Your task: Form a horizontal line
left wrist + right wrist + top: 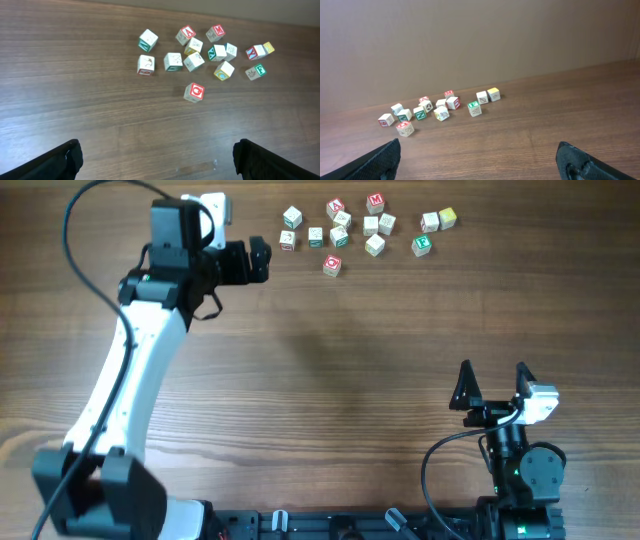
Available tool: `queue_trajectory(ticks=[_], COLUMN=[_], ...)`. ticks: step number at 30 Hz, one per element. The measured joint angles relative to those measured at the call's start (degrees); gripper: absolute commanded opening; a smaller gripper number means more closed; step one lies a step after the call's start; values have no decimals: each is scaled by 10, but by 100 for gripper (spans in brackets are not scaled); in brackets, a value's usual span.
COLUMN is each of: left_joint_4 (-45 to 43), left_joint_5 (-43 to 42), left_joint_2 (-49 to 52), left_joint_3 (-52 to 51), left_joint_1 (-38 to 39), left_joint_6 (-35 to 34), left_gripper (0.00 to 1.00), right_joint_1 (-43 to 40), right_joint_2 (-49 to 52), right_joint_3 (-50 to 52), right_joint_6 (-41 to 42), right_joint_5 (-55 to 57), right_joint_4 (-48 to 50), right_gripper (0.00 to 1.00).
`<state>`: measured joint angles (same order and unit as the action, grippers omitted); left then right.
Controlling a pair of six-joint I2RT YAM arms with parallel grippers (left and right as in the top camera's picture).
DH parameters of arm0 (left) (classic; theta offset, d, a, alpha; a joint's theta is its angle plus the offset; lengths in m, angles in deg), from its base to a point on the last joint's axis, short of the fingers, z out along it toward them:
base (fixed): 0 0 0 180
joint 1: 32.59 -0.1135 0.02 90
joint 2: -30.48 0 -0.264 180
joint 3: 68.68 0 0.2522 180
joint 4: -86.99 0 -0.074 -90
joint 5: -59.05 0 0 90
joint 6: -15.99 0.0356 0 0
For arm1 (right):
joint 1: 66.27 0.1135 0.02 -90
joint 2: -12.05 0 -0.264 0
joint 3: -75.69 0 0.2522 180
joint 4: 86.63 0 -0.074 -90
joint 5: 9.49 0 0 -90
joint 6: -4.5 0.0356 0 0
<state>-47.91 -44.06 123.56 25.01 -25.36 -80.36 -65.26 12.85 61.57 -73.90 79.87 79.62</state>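
- Left end effector (157, 150): its black fingers (55, 162) fill the bottom corners of the left wrist view. They are spread wide, with nothing between them but bare table (75, 100).
- Right end effector (479, 150): same in the right wrist view, with dark fingers (375, 162) in both lower corners. Jaws are wide apart and nothing is held.
- Overhead: the left arm (120, 380) reaches up the left side. Left end effector (262, 262) sits just left of the letter cubes (340, 230), not touching any.
- Overhead: the right end effector (493, 375) is at the lower right, jaws open, well apart from the cubes.
- Fourteen letter cubes (193, 61) lie in a loose scatter along the far edge of the table (320, 380). They are turned at mixed angles, with red, green and yellow sides showing.
- Horizontal line: not yet formed, no three-cube row anywhere.
- Closest thing to it is a pair of cubes (438, 220) at the right end of the scatter, touching side by side. One has a red side, the other a yellow one (258, 50) (487, 95).
- A green-lettered cube (422, 244) sits just in front of that pair, near it but apart and turned off-axis (255, 71) (474, 108).
- One red-lettered cube (332, 265) lies alone on the robot side of the scatter (194, 92) (405, 128).
- A plain brown wall (480, 40) stands behind the table in the right wrist view.
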Motion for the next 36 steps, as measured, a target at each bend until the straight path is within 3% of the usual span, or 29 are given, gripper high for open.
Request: queue_trajectory(ticks=[9,16,36], left_joint_4=[-3,-40,-177], left_joint_5=[0,0,14], left_joint_2=[157,280,455], left_joint_3=[163,258,276], left_joint_1=[72,85,111], left_joint_6=[0,-24,-114], left_gripper=[98,93,77], right_joint_1=[0,0,0], right_joint_2=[0,0,0], right_joint_3=[0,0,0], right_joint_6=[0,0,0], right_joint_5=[0,0,0], right_joint_4=[0,0,0], right_gripper=[100,100,100])
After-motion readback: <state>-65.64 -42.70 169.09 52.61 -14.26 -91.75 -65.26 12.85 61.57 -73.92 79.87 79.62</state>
